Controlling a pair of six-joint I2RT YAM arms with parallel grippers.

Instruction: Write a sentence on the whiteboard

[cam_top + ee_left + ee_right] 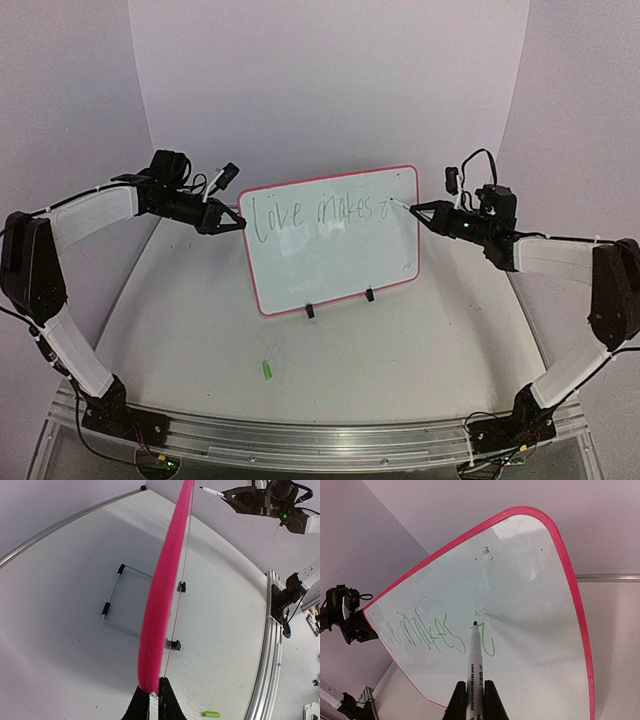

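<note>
Whiteboard (335,255) is pinched by left hand (238,222); sentence (312,214) is read "Love makes"; marker (476,661) is clenched in right hand (418,210).

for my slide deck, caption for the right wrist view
Right hand holds a marker, tip at the whiteboard beside the green writing.

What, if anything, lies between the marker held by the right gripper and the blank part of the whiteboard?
Nothing visible. The marker in the right gripper points straight at the whiteboard, its tip at the end of the sentence; the left gripper only pinches the opposite rim.
</note>
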